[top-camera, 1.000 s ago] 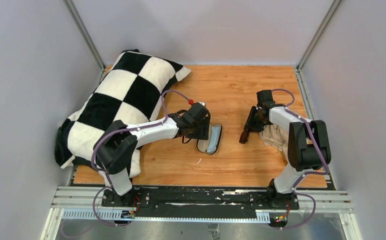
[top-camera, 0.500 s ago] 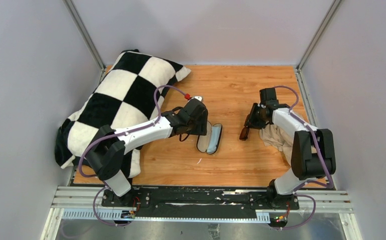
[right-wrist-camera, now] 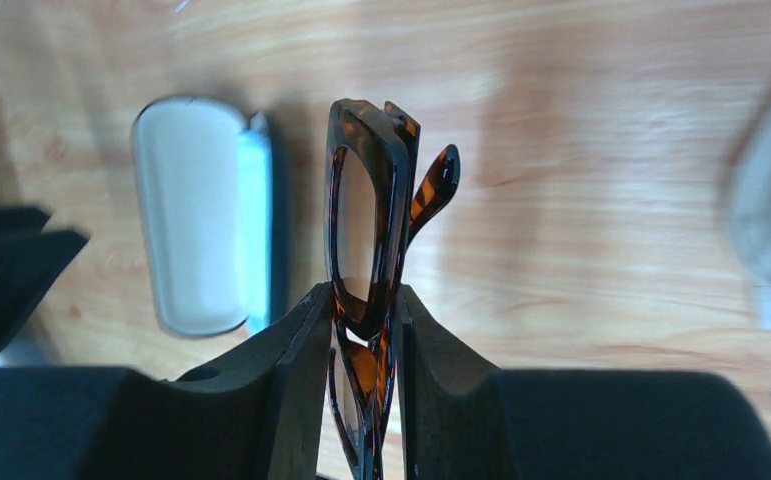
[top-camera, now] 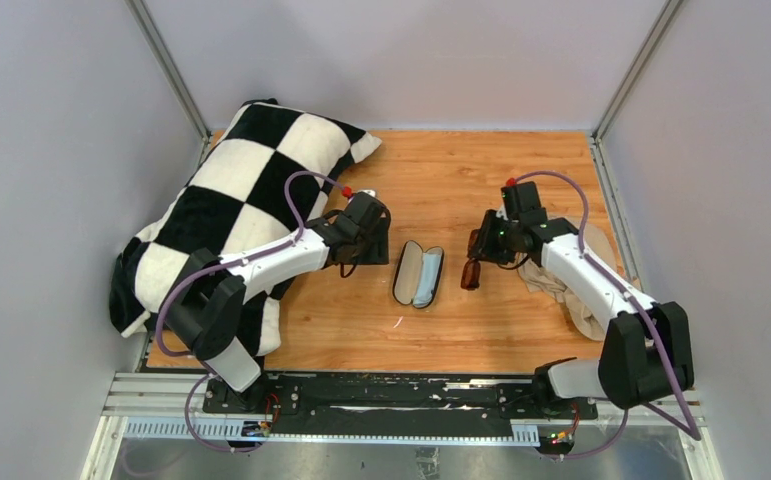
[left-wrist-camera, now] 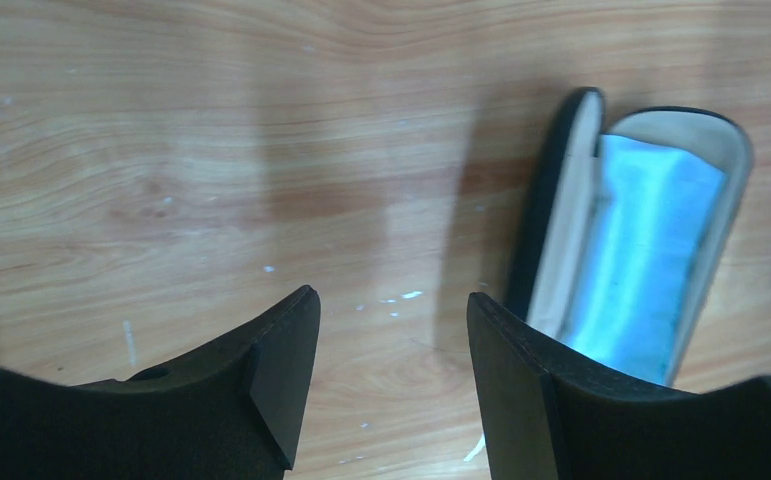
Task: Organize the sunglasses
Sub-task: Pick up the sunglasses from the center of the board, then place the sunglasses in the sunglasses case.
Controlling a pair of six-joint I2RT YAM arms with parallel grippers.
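My right gripper [top-camera: 478, 252] is shut on the folded sunglasses [top-camera: 471, 273], a tortoiseshell brown pair. It holds them above the table just right of the open black case [top-camera: 418, 273]. In the right wrist view the sunglasses [right-wrist-camera: 368, 230] stand edge-on between my fingers, with the case [right-wrist-camera: 206, 215] to their left. The case lies open, beige lined, with a light blue cloth [left-wrist-camera: 641, 260] inside. My left gripper [top-camera: 369, 250] is open and empty, left of the case; in the left wrist view the gripper [left-wrist-camera: 391, 310] hangs over bare wood, and the case [left-wrist-camera: 561, 235] is at right.
A black and white checkered pillow [top-camera: 231, 200] covers the back left of the table. A beige cloth [top-camera: 571, 285] lies at the right under my right arm. Grey walls close in the wooden table [top-camera: 461, 180] on three sides.
My right gripper has carried the sunglasses left, closer to the case. My left gripper has drawn back left and away from the case, which now lies uncovered.
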